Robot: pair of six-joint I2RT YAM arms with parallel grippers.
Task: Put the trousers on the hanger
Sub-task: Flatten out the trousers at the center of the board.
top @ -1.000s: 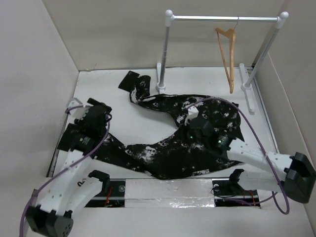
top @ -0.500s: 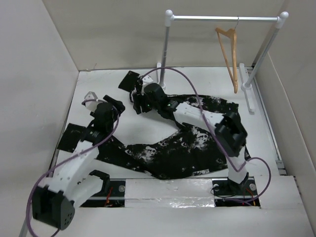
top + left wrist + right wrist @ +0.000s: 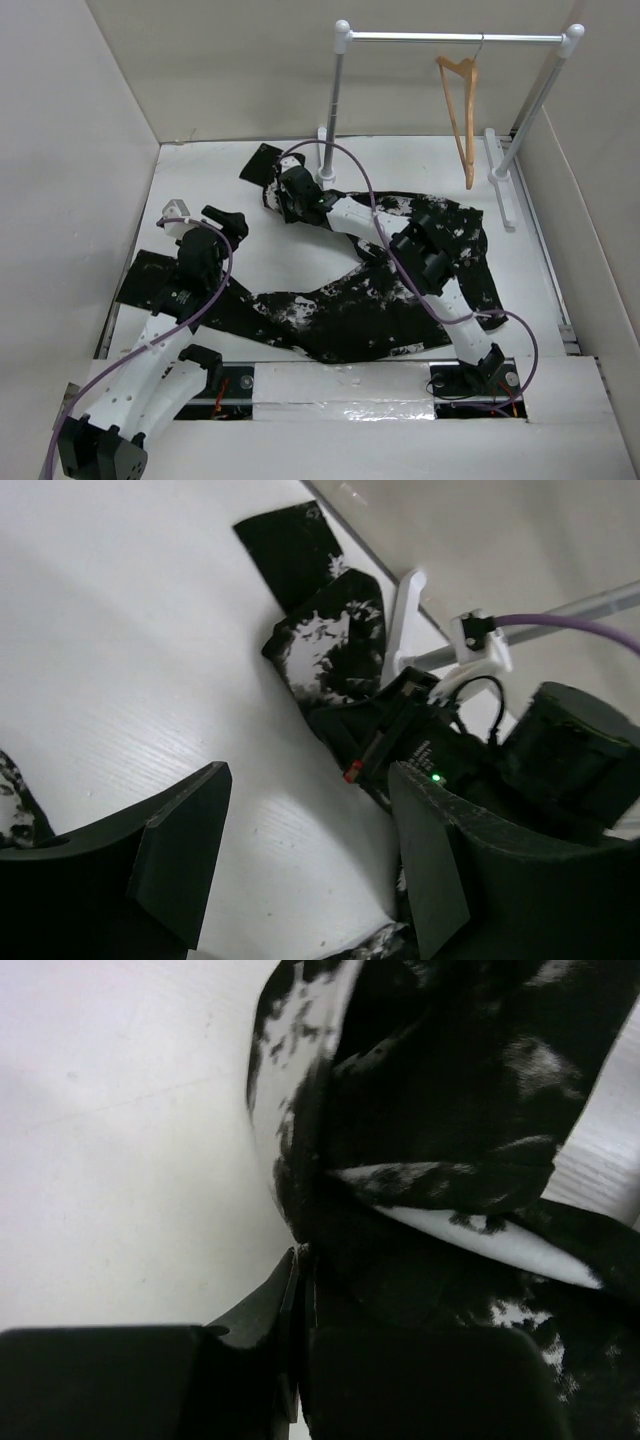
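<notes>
Now the left fingers (image 3: 180, 850) gape empty; the right fingers (image 3: 150, 1380) pinch the trousers (image 3: 430, 1110).

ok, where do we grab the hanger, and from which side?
I'd grip the hanger on its wooden side arm, below the thin hook, coming from the left, the open table side. It hangs edge-on from the rack rail, with the rack's right post close on the other side.
</notes>
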